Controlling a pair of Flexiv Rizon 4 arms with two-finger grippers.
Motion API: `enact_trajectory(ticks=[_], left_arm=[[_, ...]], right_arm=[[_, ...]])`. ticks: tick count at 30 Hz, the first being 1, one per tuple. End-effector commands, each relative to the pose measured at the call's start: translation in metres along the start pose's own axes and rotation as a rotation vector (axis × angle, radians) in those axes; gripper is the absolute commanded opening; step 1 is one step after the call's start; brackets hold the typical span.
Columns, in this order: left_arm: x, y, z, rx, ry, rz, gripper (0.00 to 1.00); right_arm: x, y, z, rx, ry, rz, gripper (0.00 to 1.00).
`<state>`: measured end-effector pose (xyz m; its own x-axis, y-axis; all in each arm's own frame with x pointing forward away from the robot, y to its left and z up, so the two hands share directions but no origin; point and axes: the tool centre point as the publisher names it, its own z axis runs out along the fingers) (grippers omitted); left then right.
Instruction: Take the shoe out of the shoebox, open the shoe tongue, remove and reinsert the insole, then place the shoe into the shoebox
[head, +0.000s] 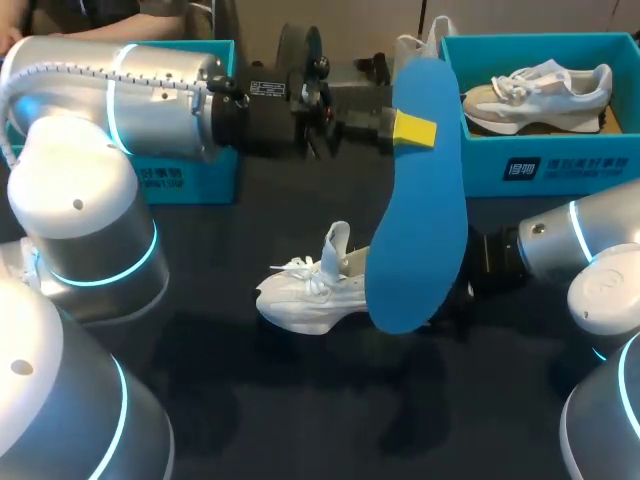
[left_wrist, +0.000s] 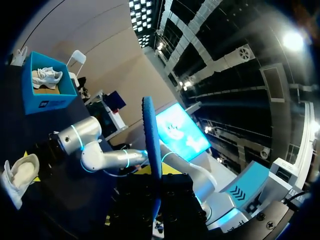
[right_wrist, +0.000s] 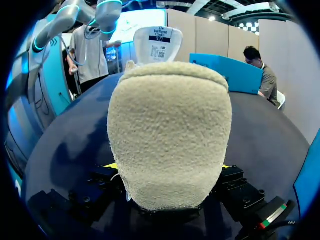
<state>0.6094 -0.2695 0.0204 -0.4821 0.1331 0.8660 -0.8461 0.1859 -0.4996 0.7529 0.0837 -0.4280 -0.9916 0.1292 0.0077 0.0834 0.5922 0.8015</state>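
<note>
My left gripper (head: 408, 128) is raised over the table's back and shut on the upper end of a large blue insole (head: 420, 210), which hangs down in front of the shoe. In the left wrist view the insole (left_wrist: 151, 145) stands edge-on between the fingers of the left gripper (left_wrist: 155, 202). The white shoe (head: 310, 292) lies on the dark table with its tongue raised. My right gripper (head: 466, 282) sits at the shoe's heel, partly hidden by the insole. The right wrist view shows the fuzzy beige heel (right_wrist: 170, 130) filling the right gripper (right_wrist: 169, 169), a finger against each side.
A blue shoebox (head: 560, 168) at the back right holds a second shoe (head: 540, 92). Another blue box (head: 190, 175) stands at the back left, partly behind my left arm. From the left wrist both the shoe (left_wrist: 17, 175) and the right shoebox (left_wrist: 47, 97) are seen.
</note>
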Motion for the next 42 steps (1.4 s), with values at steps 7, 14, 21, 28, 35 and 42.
enact_trajectory(ticks=[7,14,21,28,35,42], left_arm=[[0.0000,0.0008,0.0006,0.001,-0.002,0.000,0.00],[0.0000,0.0008,0.0006,0.001,-0.002,0.000,0.00],[0.0000,0.0008,0.0006,0.001,-0.002,0.000,0.00],[0.0000,0.0008,0.0006,0.001,-0.002,0.000,0.00],[0.0000,0.0008,0.0006,0.001,-0.002,0.000,0.00],[0.0000,0.0008,0.0006,0.001,-0.002,0.000,0.00]], right_arm=[[-0.0014,-0.0022,0.0037,0.006,-0.001,0.001,0.00],[-0.0014,-0.0022,0.0037,0.006,-0.001,0.001,0.00],[-0.0014,-0.0022,0.0037,0.006,-0.001,0.001,1.00],[-0.0014,-0.0022,0.0037,0.006,-0.001,0.001,1.00],[-0.0014,-0.0022,0.0037,0.006,-0.001,0.001,1.00],[-0.0027,-0.0040,-0.0008,0.014,-0.004,0.008,1.00]])
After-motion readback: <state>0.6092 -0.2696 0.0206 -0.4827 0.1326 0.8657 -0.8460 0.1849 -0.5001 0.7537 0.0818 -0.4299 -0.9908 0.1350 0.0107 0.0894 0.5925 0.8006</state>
